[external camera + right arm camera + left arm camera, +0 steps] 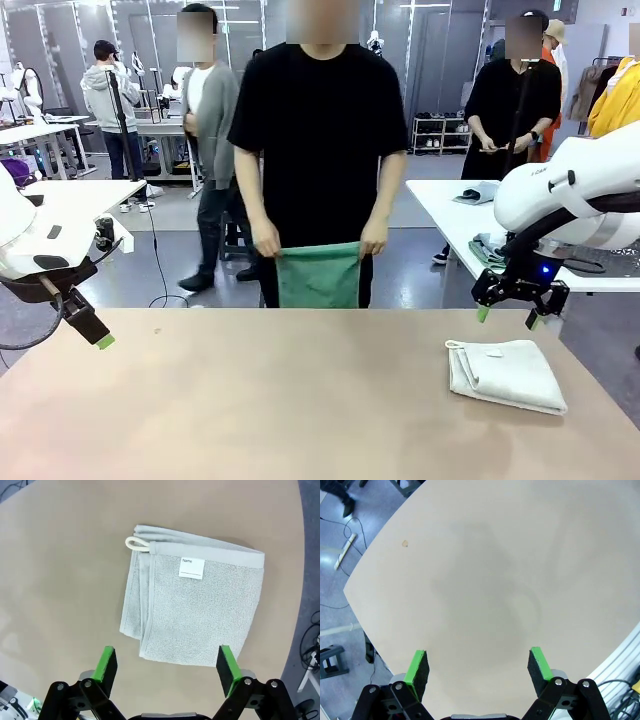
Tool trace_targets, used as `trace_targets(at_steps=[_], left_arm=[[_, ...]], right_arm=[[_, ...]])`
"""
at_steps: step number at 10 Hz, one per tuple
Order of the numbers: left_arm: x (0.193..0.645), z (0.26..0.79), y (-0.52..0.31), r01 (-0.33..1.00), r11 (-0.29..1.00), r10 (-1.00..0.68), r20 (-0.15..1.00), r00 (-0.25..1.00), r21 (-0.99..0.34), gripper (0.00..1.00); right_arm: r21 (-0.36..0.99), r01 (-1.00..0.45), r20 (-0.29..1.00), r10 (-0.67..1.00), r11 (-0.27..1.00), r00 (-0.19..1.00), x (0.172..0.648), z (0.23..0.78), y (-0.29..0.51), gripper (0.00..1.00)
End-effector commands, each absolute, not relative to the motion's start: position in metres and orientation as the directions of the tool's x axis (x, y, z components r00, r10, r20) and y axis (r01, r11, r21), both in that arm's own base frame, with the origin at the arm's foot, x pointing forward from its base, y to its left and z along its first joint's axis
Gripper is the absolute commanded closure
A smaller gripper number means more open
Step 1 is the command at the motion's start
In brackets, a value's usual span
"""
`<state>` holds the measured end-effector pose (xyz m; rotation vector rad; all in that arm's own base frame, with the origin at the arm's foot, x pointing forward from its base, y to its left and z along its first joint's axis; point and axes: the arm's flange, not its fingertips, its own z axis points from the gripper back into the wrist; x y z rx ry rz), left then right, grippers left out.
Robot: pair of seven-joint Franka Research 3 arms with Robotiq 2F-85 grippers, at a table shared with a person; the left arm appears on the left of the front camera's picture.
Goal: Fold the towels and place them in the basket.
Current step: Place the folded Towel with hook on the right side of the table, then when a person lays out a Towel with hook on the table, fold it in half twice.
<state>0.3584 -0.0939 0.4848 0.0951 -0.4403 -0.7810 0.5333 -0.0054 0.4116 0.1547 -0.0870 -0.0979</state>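
Hands at full spread, empty: right hand [508,318], left hand [98,335].
Right poised over near edge of folded cream towel [195,615] lying on counter [250,400]; left over bare counter, well apart. Looks soft, light, floppy: best pinched through all layers at a folded edge, clear of loop [136,543] and label [191,568]. Green towel [318,275] beyond far edge, hanging from person's hands [266,240].

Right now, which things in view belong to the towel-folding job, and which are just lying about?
Job: cream towel, folded on the table; green towel, held by the person.
Lying about: clothes on the side table; speck on the table.
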Motion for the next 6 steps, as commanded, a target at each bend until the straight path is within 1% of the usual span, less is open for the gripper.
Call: trace_targets(at_steps=[1, 6], left_arm=[[0.3586, 0.4832, -0.0938, 0.652, 0.715, -0.696, 0.34, 0.632, 0.252, 0.0], [0.3586, 0.4832, -0.0938, 0.652, 0.715, -0.696, 0.34, 0.632, 0.252, 0.0]], right_arm=[[0.156, 0.093, 0.069, -0.105, 0.983, 0.992, 0.5368, 0.4135, -0.0085, 0.0], [0.156, 0.093, 0.069, -0.105, 0.983, 0.992, 0.5368, 0.4135, -0.0085, 0.0]])
